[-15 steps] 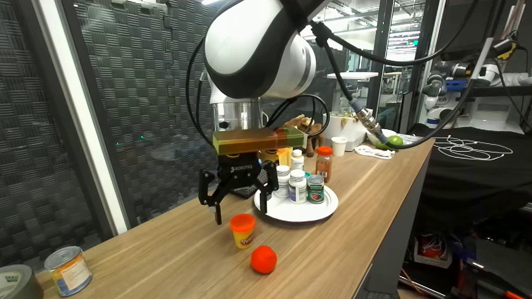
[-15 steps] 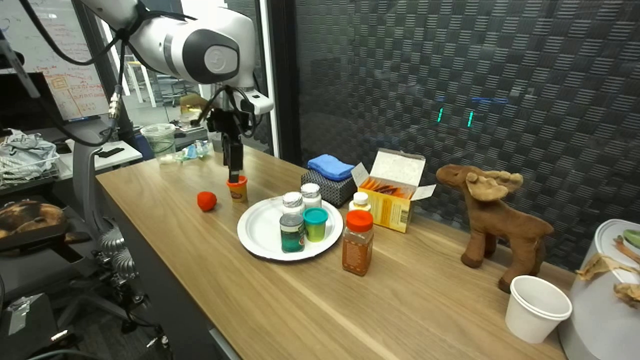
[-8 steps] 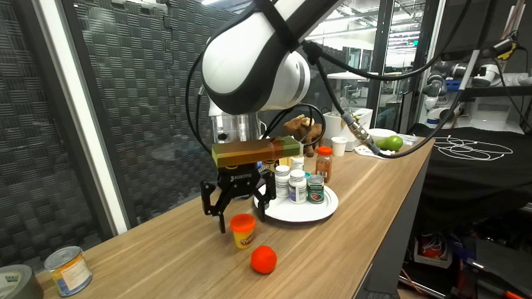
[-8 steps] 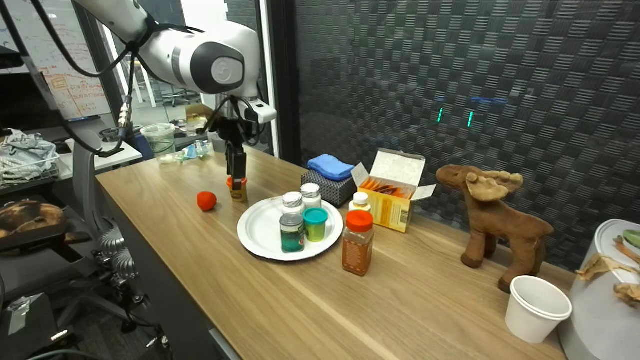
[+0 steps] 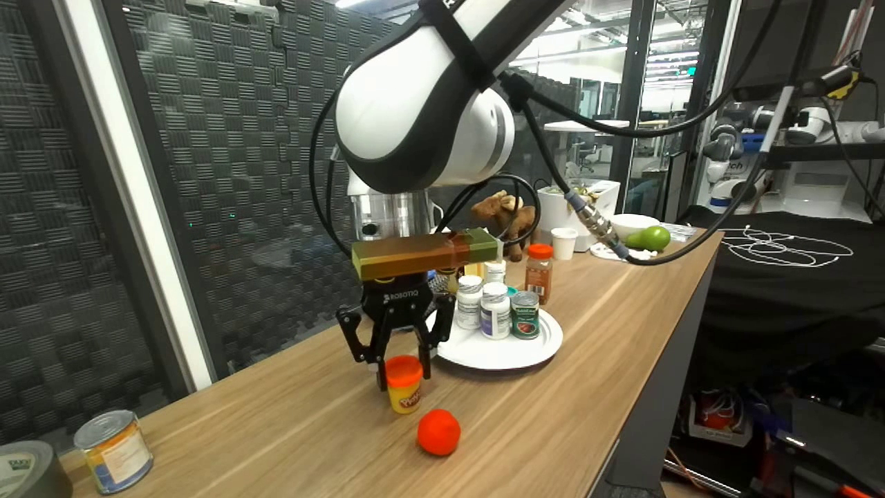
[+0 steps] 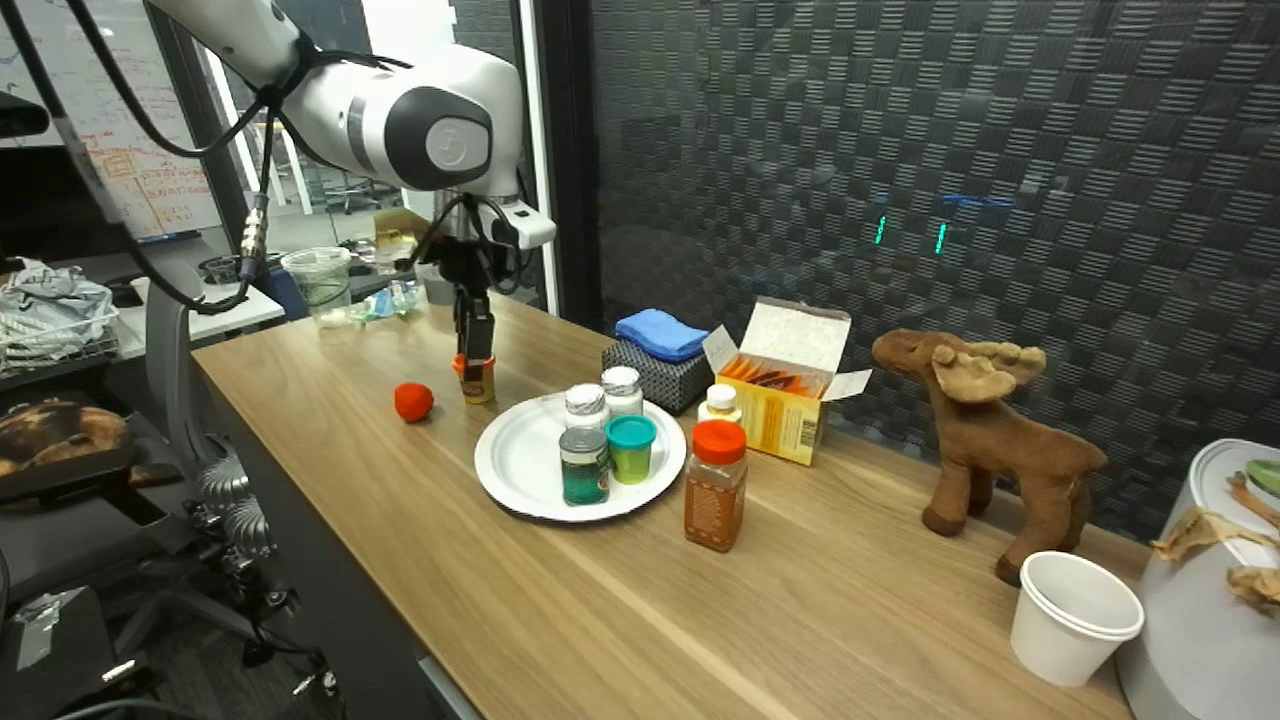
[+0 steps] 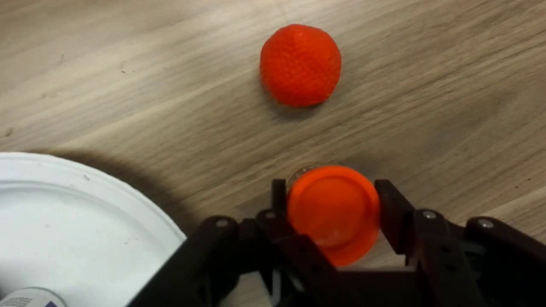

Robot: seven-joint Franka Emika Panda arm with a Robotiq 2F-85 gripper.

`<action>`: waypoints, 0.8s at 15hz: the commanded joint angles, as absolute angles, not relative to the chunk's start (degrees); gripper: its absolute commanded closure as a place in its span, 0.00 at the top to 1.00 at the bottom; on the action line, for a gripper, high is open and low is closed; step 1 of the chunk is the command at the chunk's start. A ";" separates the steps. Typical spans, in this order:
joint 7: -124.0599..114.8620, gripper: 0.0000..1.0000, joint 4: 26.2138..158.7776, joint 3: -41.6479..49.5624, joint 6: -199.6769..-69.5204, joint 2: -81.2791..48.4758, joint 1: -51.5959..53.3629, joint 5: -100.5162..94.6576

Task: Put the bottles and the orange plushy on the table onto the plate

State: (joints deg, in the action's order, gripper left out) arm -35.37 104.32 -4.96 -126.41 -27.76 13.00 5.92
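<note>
My gripper [image 7: 329,192] has come down over a yellow jar with an orange lid [image 7: 335,213], which stands upright on the table. Its fingers flank the lid closely on both sides and appear to be shut on it; at most a sliver of gap shows at the left finger [image 7: 279,194]. The round red-orange plushy [image 7: 300,65] lies close by. The white plate [image 6: 520,470] carries two white bottles [image 5: 495,311], a green can [image 5: 525,315] and a teal-lidded jar [image 6: 631,450]. On the table beyond it stand a red-capped jar [image 6: 716,490] and a white-capped bottle [image 6: 720,403].
Behind the plate are a dark box [image 6: 660,372] with a blue cloth [image 6: 660,333], an opened yellow carton [image 6: 775,405], a brown toy moose [image 6: 985,440] and paper cups [image 6: 1075,615]. A metal can [image 5: 114,451] and tape roll [image 5: 31,470] sit at the near corner.
My gripper has lowered to the orange-lidded jar, and its fingers have closed in from wide apart to the sides of the lid. The jar, plushy and plate have stayed put.
</note>
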 commanded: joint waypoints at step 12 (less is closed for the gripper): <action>-39.37 0.29 107.09 -0.64 -132.63 -19.17 5.59 17.74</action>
